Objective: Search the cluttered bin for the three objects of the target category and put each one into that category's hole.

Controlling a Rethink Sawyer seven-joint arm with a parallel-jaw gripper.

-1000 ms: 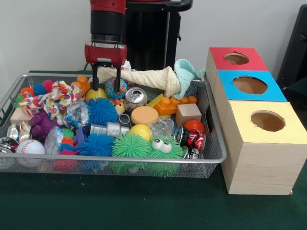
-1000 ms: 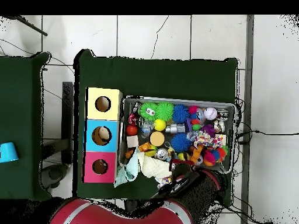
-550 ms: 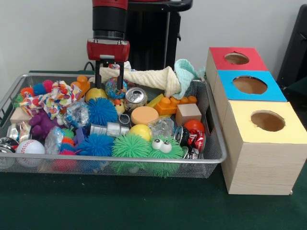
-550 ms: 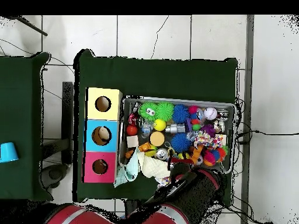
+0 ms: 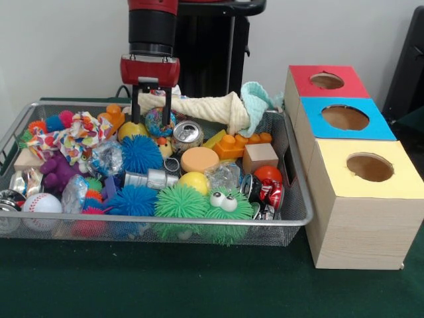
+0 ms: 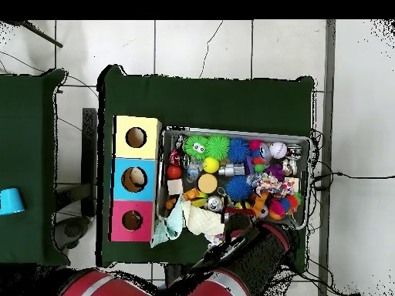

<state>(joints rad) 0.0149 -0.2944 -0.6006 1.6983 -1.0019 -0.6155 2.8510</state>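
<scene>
The green tabletop [image 5: 199,291] carries a wire mesh bin [image 5: 291,199] packed with toys and, just beside its right side in the front view, a row of three wooden boxes, each with a round hole on top: a yellow-topped box [image 5: 361,199] nearest the camera, a blue-topped box [image 5: 344,118] in the middle, and a red-topped box [image 5: 326,81] farthest back. The red and black arm [image 5: 152,30] comes down over the bin's far side, and its claw [image 5: 152,106] hangs with its two fingers apart and empty above a patterned ball [image 5: 159,122]. A cream cloth [image 5: 199,106] and a mint cloth [image 5: 255,99] drape over the far rim. Inside lie a green fuzzy toy with eyes [image 5: 225,205], blue spiky balls [image 5: 141,154], a crushed silver can [image 5: 187,134], an orange toy brick [image 5: 237,144], a wooden cube [image 5: 260,158], a yellow ball [image 5: 193,182], a baseball [image 5: 42,203] and a red ball [image 5: 267,173]
</scene>
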